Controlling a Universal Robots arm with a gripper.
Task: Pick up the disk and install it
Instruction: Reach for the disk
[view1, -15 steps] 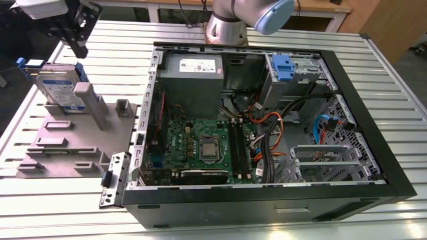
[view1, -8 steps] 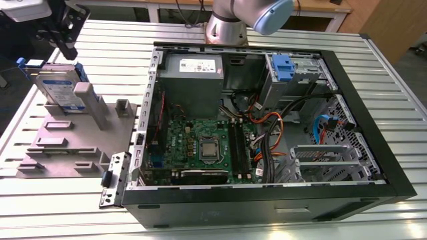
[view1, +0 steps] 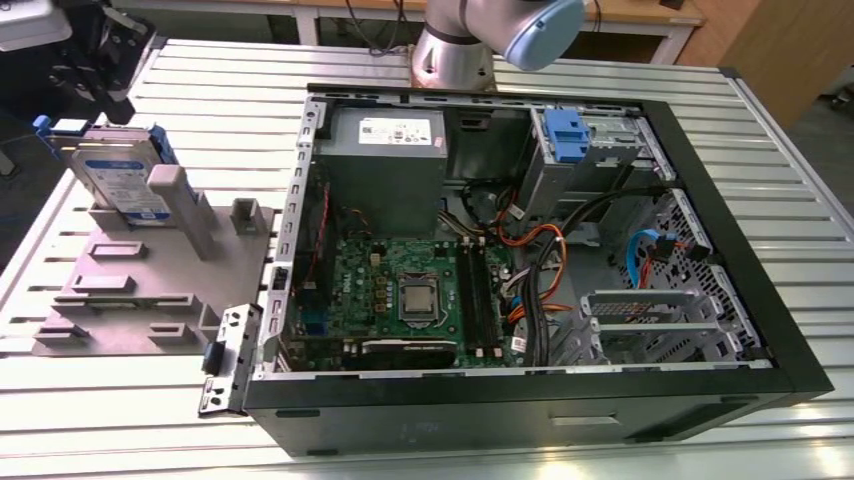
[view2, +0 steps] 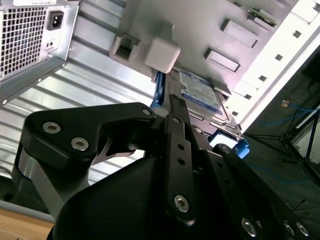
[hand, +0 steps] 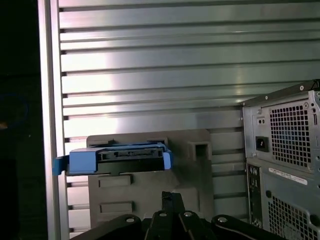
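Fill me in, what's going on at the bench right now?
The arm's gripper is shut and empty, pointed toward the disk but not touching it. The disk stands on edge in the grey fixture on the slatted table, at the exterior view's left of the open computer case. It has not been picked up or installed yet.

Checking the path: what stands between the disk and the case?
In the exterior view, two grey fixture posts: a tall post beside the disk, a short post near the case.
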